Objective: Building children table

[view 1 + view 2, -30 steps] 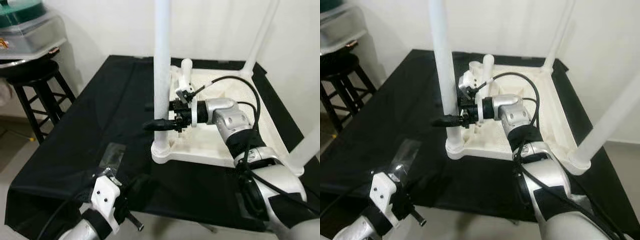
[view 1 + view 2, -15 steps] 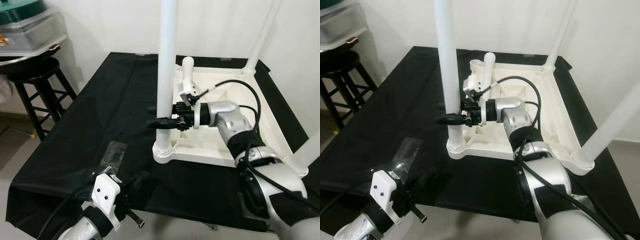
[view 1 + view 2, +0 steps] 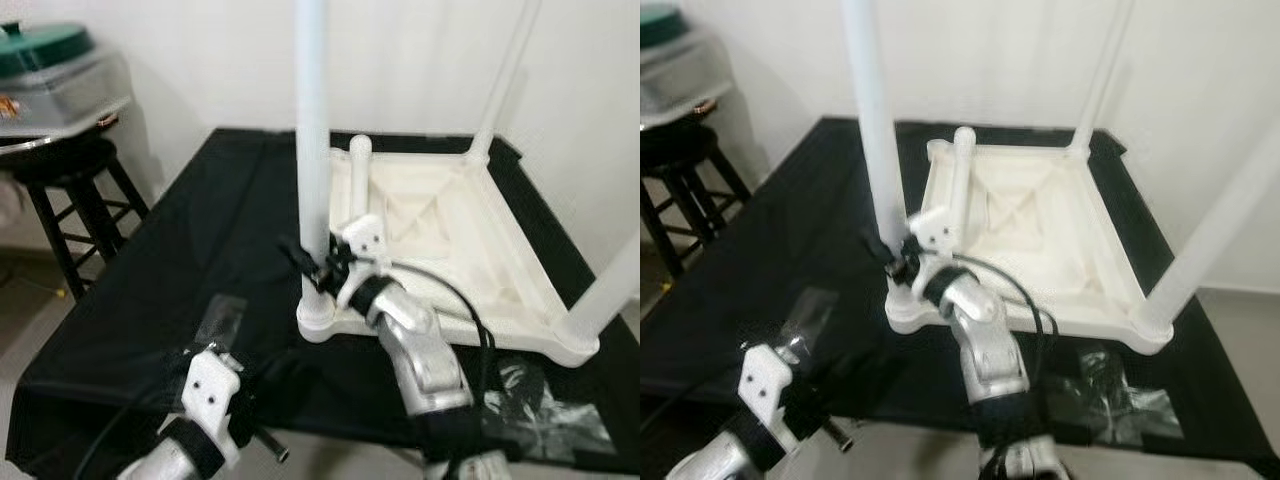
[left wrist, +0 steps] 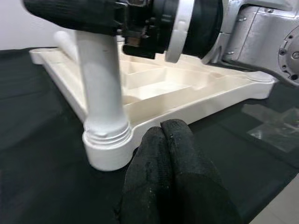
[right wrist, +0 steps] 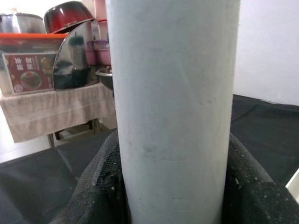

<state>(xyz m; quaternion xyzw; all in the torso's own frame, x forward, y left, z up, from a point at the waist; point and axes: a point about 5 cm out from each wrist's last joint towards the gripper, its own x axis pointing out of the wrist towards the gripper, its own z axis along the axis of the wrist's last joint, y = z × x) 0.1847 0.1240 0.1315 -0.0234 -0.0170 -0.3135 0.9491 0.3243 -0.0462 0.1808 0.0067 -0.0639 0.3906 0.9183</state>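
Note:
A white children's table lies upside down on a black cloth. Three legs stand up from its corners. My right gripper is shut on the near-left leg, just above its socket. In the right wrist view its black fingers press both sides of that leg. A loose leg leans at the far-left corner. My left gripper is shut and holds nothing, low over the cloth just in front of the socket.
A black stool stands left of the table, under a plastic box with a green lid. Clear plastic bags lie on the cloth at the front left and front right. A white wall is close behind.
The head view has shifted. My right forearm, which reached in from the right, now comes up from the front edge; its gripper stays on the near-left leg. The left arm has hardly moved.

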